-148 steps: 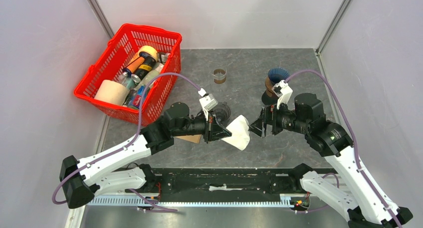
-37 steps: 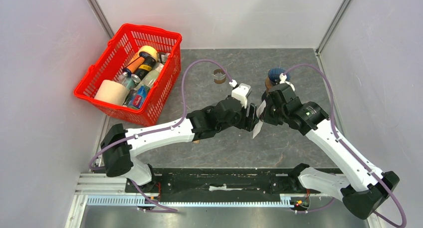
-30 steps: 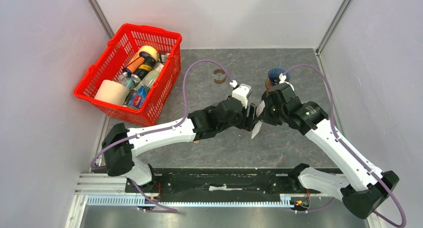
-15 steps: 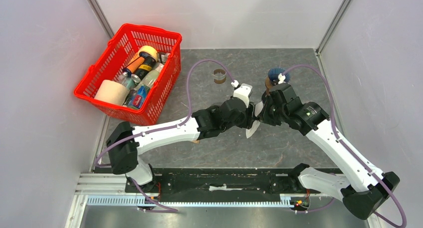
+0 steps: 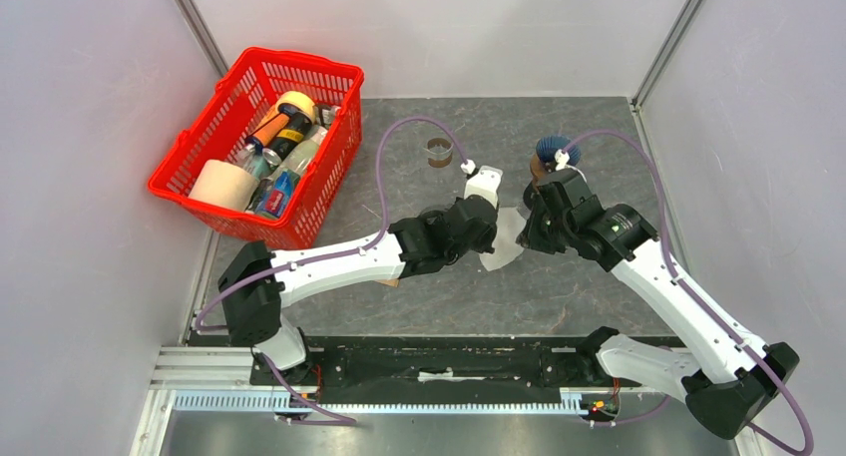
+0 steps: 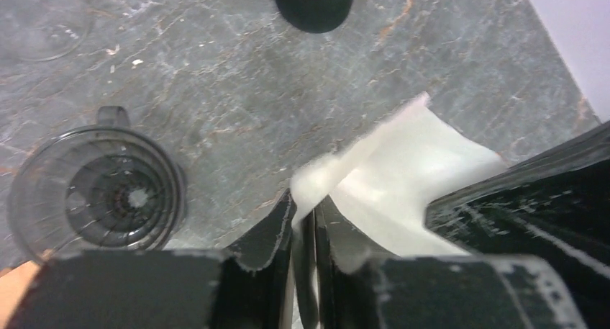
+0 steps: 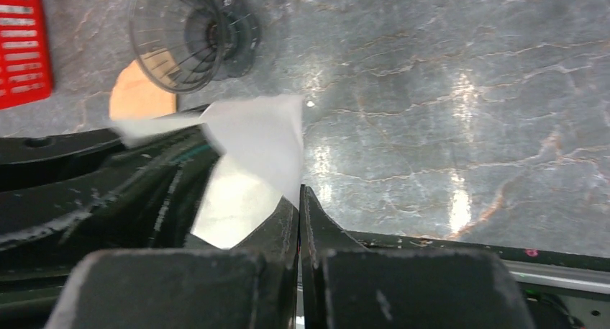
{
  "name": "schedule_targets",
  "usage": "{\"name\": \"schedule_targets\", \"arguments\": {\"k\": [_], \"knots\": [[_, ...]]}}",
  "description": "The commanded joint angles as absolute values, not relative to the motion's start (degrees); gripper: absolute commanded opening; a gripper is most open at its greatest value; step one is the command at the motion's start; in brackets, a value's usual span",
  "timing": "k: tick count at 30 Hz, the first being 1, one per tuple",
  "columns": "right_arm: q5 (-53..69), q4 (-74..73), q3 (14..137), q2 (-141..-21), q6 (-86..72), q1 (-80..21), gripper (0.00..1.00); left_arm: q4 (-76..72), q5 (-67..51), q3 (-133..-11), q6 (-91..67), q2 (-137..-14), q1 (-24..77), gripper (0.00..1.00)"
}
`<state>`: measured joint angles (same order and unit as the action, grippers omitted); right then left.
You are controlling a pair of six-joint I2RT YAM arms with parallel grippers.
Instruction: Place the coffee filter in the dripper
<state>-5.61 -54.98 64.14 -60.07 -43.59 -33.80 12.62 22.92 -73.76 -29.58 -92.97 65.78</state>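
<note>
Top view: my left end effector and right end effector meet above the tabletop, coffee filter held aloft between them | Left wrist: jaws nearly together, pinching the coffee filter edge; dripper stands on the tabletop, apart | Right wrist: jaws closed, pinching the coffee filter corner.

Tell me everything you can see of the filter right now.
The filter is thin white paper, creased and partly spread. It is held up over the table between the two hands, not in the dripper. The left hand pinches one edge, and the right hand is shut on another edge. Nothing else appears to touch it.
</note>
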Motion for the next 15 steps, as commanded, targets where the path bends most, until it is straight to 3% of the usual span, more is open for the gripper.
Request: {"name": "schedule_targets", "arguments": {"k": [1, 7, 15], "knots": [[-13.24, -58.89, 64.23, -60.46, -41.62, -33.89, 0.0, 15.6, 29.85, -74.84, -29.82, -89.91, 66.17, 0.16], [-16.8, -61.14, 65.14, -60.73, -40.29, -33.32, 0.0, 18.94, 33.87, -74.44, -29.46, -89.07, 66.12, 0.04], [-18.85, -64.19, 66.33, -60.56, -37.28, -32.07, 0.0, 20.53, 32.5, -74.18, -27.69, -88.63, 66.14, 0.05]]}}
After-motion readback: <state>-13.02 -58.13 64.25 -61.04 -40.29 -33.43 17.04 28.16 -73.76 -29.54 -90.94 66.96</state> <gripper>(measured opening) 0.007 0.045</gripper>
